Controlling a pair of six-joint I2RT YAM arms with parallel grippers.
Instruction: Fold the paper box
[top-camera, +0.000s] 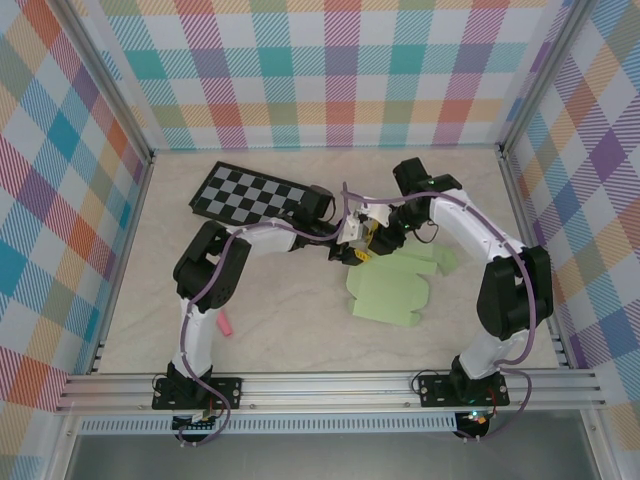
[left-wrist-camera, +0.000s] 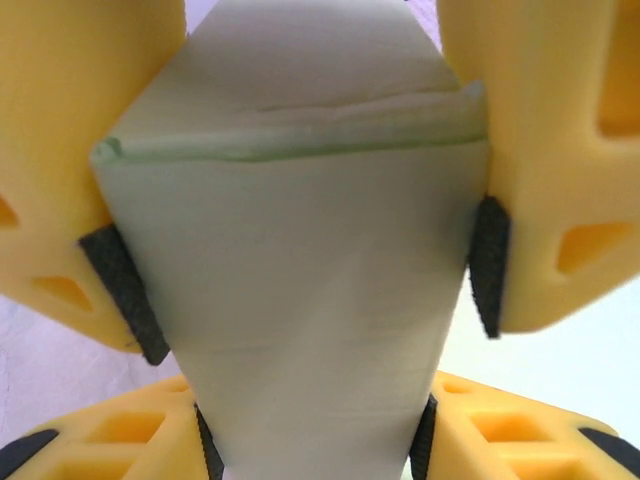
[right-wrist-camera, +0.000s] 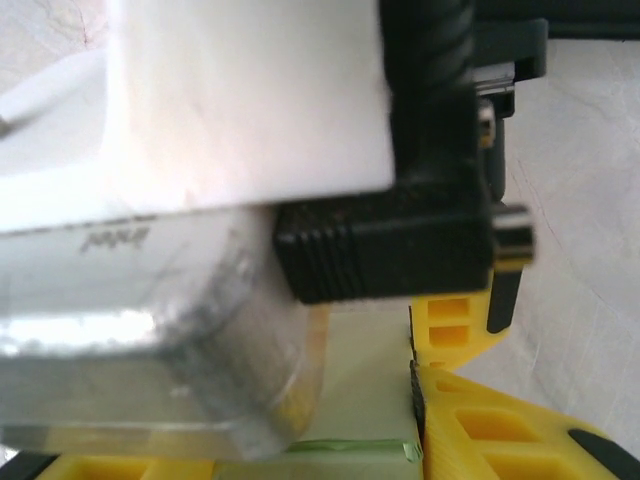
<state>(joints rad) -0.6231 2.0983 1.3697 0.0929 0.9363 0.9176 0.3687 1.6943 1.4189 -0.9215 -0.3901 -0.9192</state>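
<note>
Beige table (top-camera: 290, 335) with a checkerboard (top-camera: 250, 193), the paper box (top-camera: 390, 297) and a pink stick (top-camera: 226, 324), perhaps a pen

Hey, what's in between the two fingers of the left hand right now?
The paper box: its pale green card fills the gap, touching both pads of the left hand, as the left wrist view shows.

At the desk (top-camera: 290, 345): one paper box (top-camera: 395, 292), one checkerboard (top-camera: 248, 193), one small pink item (top-camera: 226, 324). Mounted at the near edge: two arms, left arm (top-camera: 210, 268) and right arm (top-camera: 512, 290). One claw per arm, two in total: left claw (top-camera: 352, 250), right claw (top-camera: 377, 238).
</note>
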